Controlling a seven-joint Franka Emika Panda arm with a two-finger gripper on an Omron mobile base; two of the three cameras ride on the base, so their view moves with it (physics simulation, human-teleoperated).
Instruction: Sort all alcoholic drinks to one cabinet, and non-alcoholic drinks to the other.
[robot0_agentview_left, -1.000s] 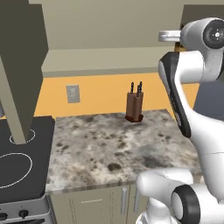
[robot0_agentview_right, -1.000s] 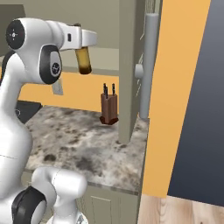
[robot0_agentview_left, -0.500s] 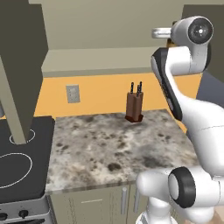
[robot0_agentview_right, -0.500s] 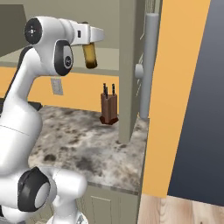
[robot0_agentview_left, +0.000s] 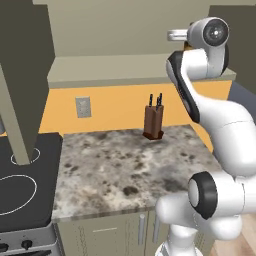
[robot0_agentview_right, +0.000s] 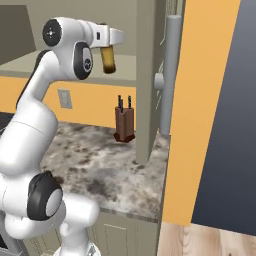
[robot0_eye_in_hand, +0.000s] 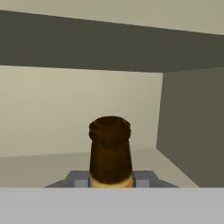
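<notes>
One brown beer bottle (robot0_agentview_right: 107, 59) is held high up by the gripper (robot0_agentview_right: 105, 37), in front of the open upper cabinet (robot0_agentview_right: 127, 64). The claw is clamped on the bottle near its top, and the bottle hangs down below the hand. The very top of the bottle pokes out just above the hand in the right base view.

In the hand view, the beer bottle (robot0_eye_in_hand: 110, 151) is seen from the side, and just its brown neck and the rim at its top can be made out. A thin pale strip shows low on it, maybe a label, but no words can be read. The two fingers (robot0_eye_in_hand: 143, 179) are seen as small grey bits touching the bottle on both sides; most of them is cut off. Behind the bottle, the bare inside of the cabinet (robot0_eye_in_hand: 65, 113) is seen, with a back wall, a side wall and a floor.

In the left base view, the gripper pokes out to the left of the arm's big round joint, and at most a tiny bit of the bottle can be seen there.

One knife block (robot0_agentview_left: 153, 121) stands on the counter (robot0_agentview_left: 110, 170) by the wall, with three dark handles sticking out. One wall outlet (robot0_agentview_left: 83, 107) is seen. One stove (robot0_agentview_left: 20, 195) is cut off at the left edge. One cabinet door (robot0_agentview_right: 207, 110) stands open on the right, with one long grey handle (robot0_agentview_right: 169, 75).
</notes>
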